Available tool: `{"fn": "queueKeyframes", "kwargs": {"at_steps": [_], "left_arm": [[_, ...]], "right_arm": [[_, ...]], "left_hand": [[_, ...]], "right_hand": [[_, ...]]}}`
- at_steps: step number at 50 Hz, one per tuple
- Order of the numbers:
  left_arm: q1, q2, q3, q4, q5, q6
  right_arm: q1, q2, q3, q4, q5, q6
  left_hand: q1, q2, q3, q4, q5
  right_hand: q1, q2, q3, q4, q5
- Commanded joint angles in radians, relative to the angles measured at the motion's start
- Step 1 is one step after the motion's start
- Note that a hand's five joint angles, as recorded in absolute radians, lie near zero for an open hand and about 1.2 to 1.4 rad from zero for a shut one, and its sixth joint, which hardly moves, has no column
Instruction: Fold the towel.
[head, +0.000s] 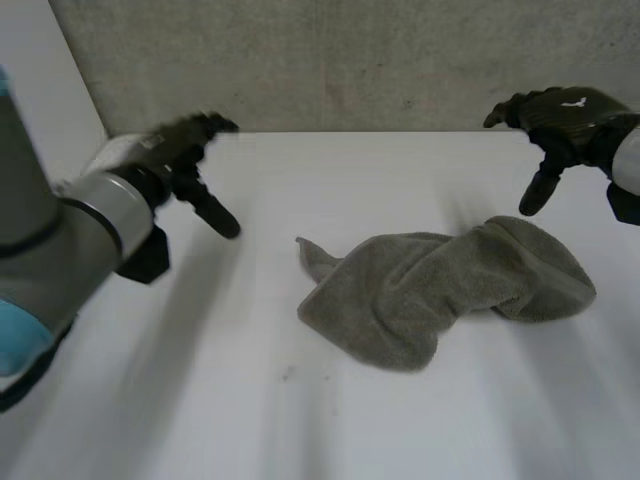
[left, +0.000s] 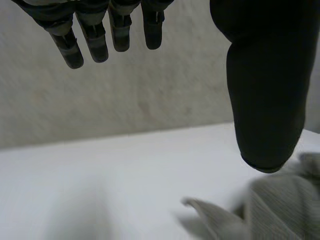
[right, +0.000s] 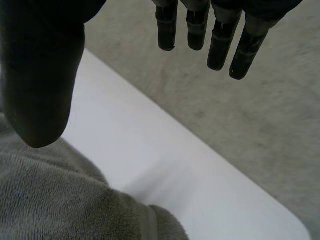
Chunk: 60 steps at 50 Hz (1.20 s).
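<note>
A grey towel (head: 440, 290) lies crumpled on the white table (head: 250, 400), right of the middle, with one corner sticking out toward the left. My left hand (head: 185, 160) hovers open above the table, well to the left of the towel, touching nothing. Its straight fingers (left: 95, 35) and thumb (left: 267, 90) hang over the table, with the towel (left: 280, 210) beyond the thumb. My right hand (head: 560, 125) is open above the towel's far right end. In the right wrist view its fingers (right: 220, 35) are straight and the towel (right: 60, 200) lies under its thumb (right: 40, 85).
A grey wall (head: 330, 60) runs along the table's far edge. The table's left edge (head: 75, 75) meets a pale side surface. Bare white table lies in front of and left of the towel.
</note>
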<state>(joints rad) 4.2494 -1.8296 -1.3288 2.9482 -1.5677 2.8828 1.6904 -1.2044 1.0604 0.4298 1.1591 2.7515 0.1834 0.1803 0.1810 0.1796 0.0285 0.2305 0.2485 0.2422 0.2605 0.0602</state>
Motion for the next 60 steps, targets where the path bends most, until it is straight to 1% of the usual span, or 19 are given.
{"fn": "queueKeyframes", "kwargs": {"at_steps": [1, 11, 17, 19, 24, 25, 29, 30, 31, 32, 33, 34, 39, 43, 44, 45, 51, 56, 60], "left_arm": [[-0.106, -0.204, 0.006, 0.084, 0.029, -0.042], [-0.201, -0.458, 0.126, 0.158, 0.018, -0.056], [-0.235, -0.579, 0.232, 0.157, -0.008, -0.056], [-0.238, -0.596, 0.249, 0.158, -0.012, -0.053], [-0.241, -0.637, 0.292, 0.158, -0.043, -0.045], [-0.241, -0.649, 0.305, 0.158, -0.054, -0.043], [-0.241, -0.668, 0.332, 0.158, -0.069, -0.042], [-0.241, -0.672, 0.338, 0.158, -0.071, -0.042], [-0.241, -0.671, 0.341, 0.16, -0.071, -0.039], [-0.241, -0.671, 0.341, 0.16, -0.071, -0.039], [-0.244, -0.666, 0.344, 0.161, -0.071, -0.027], [-0.247, -0.656, 0.347, 0.163, -0.072, -0.01], [-0.25, -0.53, 0.355, 0.186, -0.077, 0.061], [-0.247, -0.407, 0.352, 0.201, -0.077, 0.084], [-0.246, -0.337, 0.347, 0.206, -0.075, 0.09], [-0.244, -0.27, 0.341, 0.207, -0.075, 0.093], [-0.232, -0.123, 0.292, 0.198, -0.065, 0.099], [-0.209, -0.054, 0.134, 0.16, -0.034, 0.153], [-0.201, -0.031, -0.094, 0.141, -0.012, 0.278]], "right_arm": [[0.009, 0.233, -0.192, 0.081, -0.061, -0.074], [0.097, 0.382, -0.171, 0.076, -0.061, -0.245], [0.117, 0.382, -0.119, 0.047, -0.062, -0.256], [0.118, 0.364, -0.067, -0.014, -0.058, -0.253], [0.118, 0.329, 0.015, -0.101, -0.046, -0.25], [0.118, 0.329, 0.015, -0.101, -0.045, -0.25], [0.12, 0.319, 0.075, -0.15, -0.006, -0.256], [0.12, 0.316, 0.09, -0.155, 0.0, -0.257], [0.12, 0.316, 0.09, -0.155, 0.001, -0.257], [0.12, 0.312, 0.102, -0.155, -0.001, -0.257], [0.12, 0.304, 0.108, -0.157, -0.004, -0.256], [0.12, 0.304, 0.109, -0.157, -0.004, -0.256], [0.121, 0.215, 0.119, -0.167, -0.006, -0.233], [0.127, 0.039, 0.165, -0.21, -0.01, -0.153], [0.127, 0.039, 0.165, -0.21, -0.01, -0.153], [0.127, -0.03, 0.18, -0.21, -0.012, -0.117], [0.135, -0.233, 0.315, -0.191, -0.033, -0.053], [0.143, -0.3, 0.494, -0.122, -0.049, -0.096], [0.212, -0.274, 0.618, -0.088, -0.049, -0.164]], "left_hand": [[0.042, 0.045, 0.044, 0.046, 0.022], [0.098, 0.101, 0.1, 0.101, 0.078], [0.162, 0.165, 0.164, 0.166, 0.142], [0.192, 0.195, 0.194, 0.195, 0.172], [0.25, 0.253, 0.253, 0.254, 0.231], [0.291, 0.294, 0.293, 0.295, 0.271], [0.491, 0.494, 0.493, 0.495, 0.471], [0.718, 0.721, 0.72, 0.722, 0.698], [0.955, 0.959, 0.958, 0.959, 0.936], [0.958, 0.961, 0.96, 0.962, 0.938], [1.199, 1.202, 1.201, 1.203, 1.179], [1.213, 1.216, 1.215, 1.217, 1.193], [1.213, 1.216, 1.215, 1.217, 1.193], [1.213, 1.216, 1.215, 1.217, 1.193], [1.213, 1.216, 1.215, 1.217, 1.193], [1.213, 1.216, 1.215, 1.217, 1.193], [1.213, 1.216, 1.215, 1.217, 1.193], [1.213, 1.216, 1.215, 1.217, 1.193], [1.213, 1.216, 1.215, 1.217, 1.193]], "right_hand": [[-0.056, -0.074, -0.068, -0.086, -0.06], [0.045, 0.027, 0.033, 0.015, 0.041], [0.166, 0.148, 0.154, 0.136, 0.161], [0.318, 0.3, 0.306, 0.288, 0.313], [0.461, 0.444, 0.45, 0.432, 0.457], [0.462, 0.444, 0.45, 0.432, 0.458], [0.772, 0.754, 0.76, 0.742, 0.768], [0.942, 0.924, 0.93, 0.912, 0.938], [0.944, 0.926, 0.932, 0.914, 0.939], [1.13, 1.112, 1.118, 1.1, 1.126], [1.165, 1.147, 1.154, 1.135, 1.161], [1.166, 1.148, 1.154, 1.136, 1.162], [1.166, 1.148, 1.154, 1.136, 1.162], [1.166, 1.148, 1.154, 1.136, 1.162], [1.166, 1.148, 1.154, 1.136, 1.162], [1.166, 1.148, 1.154, 1.136, 1.162], [1.166, 1.148, 1.154, 1.136, 1.162], [1.166, 1.148, 1.154, 1.136, 1.162], [1.166, 1.148, 1.154, 1.136, 1.162]]}}
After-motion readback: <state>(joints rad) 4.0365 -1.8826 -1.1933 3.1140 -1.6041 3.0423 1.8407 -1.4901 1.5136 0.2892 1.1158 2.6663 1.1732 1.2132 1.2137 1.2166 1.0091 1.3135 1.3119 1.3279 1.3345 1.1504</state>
